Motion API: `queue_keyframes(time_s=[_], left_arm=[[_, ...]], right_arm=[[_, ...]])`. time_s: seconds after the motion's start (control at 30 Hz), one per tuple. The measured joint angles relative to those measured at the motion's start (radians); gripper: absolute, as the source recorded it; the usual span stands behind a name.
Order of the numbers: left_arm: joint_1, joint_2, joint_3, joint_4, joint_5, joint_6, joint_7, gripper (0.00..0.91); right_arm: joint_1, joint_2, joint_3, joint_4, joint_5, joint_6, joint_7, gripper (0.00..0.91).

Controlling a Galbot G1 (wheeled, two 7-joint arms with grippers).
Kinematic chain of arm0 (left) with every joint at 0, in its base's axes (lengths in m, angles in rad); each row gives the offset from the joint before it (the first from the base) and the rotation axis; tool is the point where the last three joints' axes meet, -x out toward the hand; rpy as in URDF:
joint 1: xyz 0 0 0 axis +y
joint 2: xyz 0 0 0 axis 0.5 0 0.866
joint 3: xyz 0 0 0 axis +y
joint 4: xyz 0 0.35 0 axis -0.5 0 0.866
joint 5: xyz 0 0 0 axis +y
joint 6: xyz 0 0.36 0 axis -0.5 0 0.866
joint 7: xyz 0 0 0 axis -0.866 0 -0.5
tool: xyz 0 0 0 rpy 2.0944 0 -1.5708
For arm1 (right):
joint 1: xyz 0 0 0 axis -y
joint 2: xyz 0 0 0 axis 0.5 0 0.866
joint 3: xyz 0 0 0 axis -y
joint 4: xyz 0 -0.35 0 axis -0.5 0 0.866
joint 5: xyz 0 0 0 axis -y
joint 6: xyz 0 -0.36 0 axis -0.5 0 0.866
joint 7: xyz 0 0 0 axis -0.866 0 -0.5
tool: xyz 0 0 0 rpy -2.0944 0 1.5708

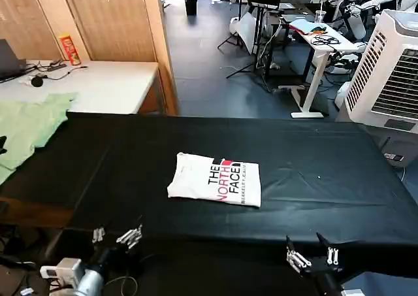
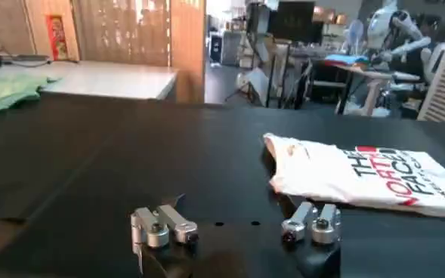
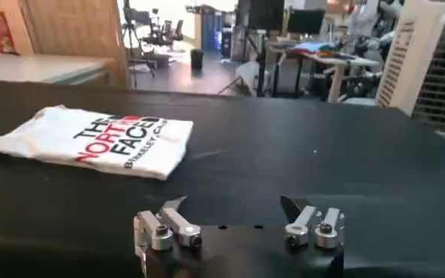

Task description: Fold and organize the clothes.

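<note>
Both grippers hang with jaws spread and empty at the near edge of the black table (image 1: 339, 178): the left gripper (image 1: 117, 236) at the lower left of the head view, the right gripper (image 1: 312, 254) at the lower right. From them the folded T-shirt (image 1: 215, 179) lies farther in, at the centre of the frame, apart from both, its long axis running left to right. I judge the left gripper a little nearer to it.
</note>
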Motion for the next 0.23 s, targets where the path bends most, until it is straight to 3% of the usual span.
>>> queue_keyframes(time_s=[0.23], left_arm=[[-0.002, 0.0, -0.001, -0.003, -0.002, 0.01, -0.001, 0.878]], right_arm=[[-0.008, 0.002, -0.002, 0.009, -0.001, -0.003, -0.001, 0.878]])
